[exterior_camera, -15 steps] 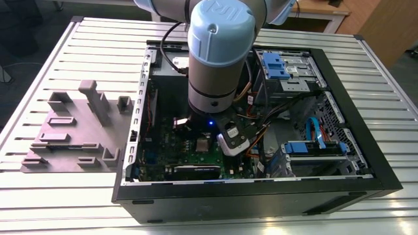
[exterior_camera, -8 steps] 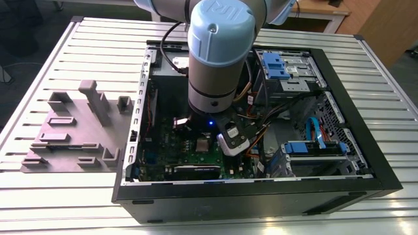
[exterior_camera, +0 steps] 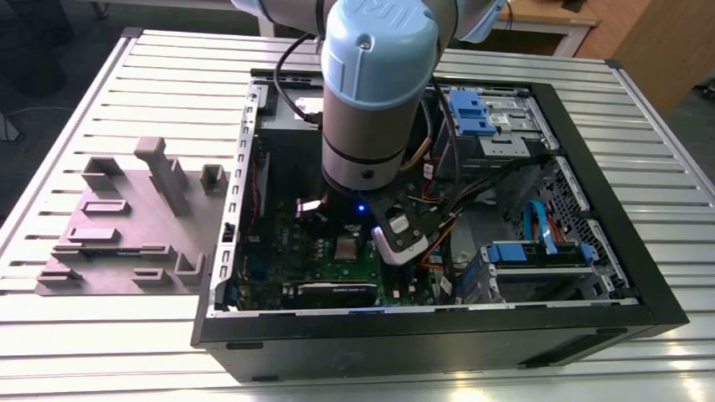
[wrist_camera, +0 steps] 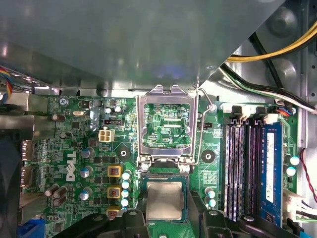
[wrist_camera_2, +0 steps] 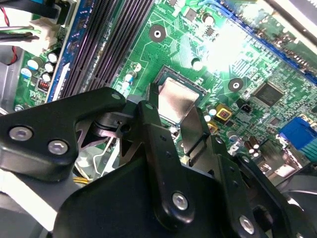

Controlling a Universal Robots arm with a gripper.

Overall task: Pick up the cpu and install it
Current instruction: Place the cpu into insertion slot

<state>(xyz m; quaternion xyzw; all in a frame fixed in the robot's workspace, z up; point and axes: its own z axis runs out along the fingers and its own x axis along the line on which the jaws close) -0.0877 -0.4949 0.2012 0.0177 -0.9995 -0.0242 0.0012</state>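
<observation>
Placement step, right at the socket. The cpu (wrist_camera: 165, 200) lies flat in its seat on the green motherboard (wrist_camera: 74, 144), and the gripper (wrist_camera: 167, 199) straddles it, fingers (wrist_camera: 198, 210) spread to either side rather than pinching, by my reading. The metal socket frame (wrist_camera: 166, 94) stands flipped open on the far side and its lever (wrist_camera: 199, 129) is up, so nothing is locked. Next calls for closing the fingers on the cpu, no dragging.

The first wrist view gives frame and seating; the exterior view gives the arm (exterior_camera: 374, 84) over the computer case (exterior_camera: 625, 276), near the exterior view's middle.
</observation>
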